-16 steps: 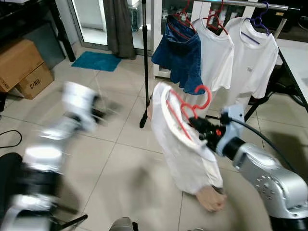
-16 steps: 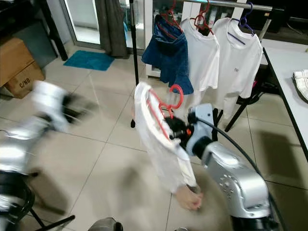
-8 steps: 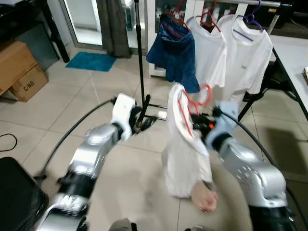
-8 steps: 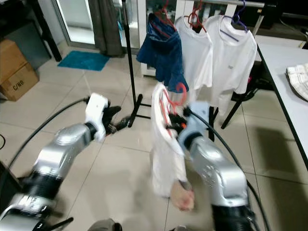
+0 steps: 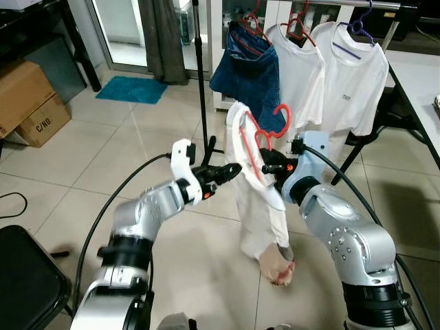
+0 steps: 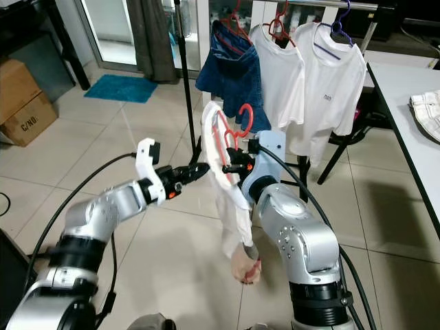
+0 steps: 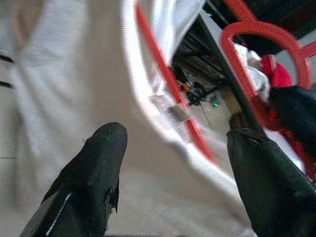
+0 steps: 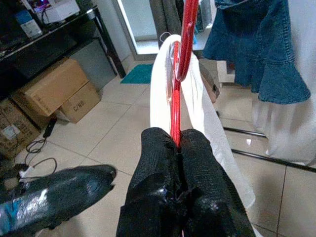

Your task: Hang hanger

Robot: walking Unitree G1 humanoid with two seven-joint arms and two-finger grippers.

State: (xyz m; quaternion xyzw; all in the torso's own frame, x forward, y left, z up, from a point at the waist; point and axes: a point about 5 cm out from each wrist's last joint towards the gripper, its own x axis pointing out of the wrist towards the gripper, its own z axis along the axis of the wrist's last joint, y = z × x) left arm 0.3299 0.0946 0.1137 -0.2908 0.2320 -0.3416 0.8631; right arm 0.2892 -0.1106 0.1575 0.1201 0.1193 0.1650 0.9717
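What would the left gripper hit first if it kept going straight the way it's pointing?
Most likely the white shirt on the red hanger. The left gripper is open and aimed at the shirt's collar edge, though the exact gap is hard to judge.

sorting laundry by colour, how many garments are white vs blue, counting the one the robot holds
white: 3, two t-shirts on the rack and the garment on the red hanger in the right tool
blue: 1, the denim piece on the rack
total: 4
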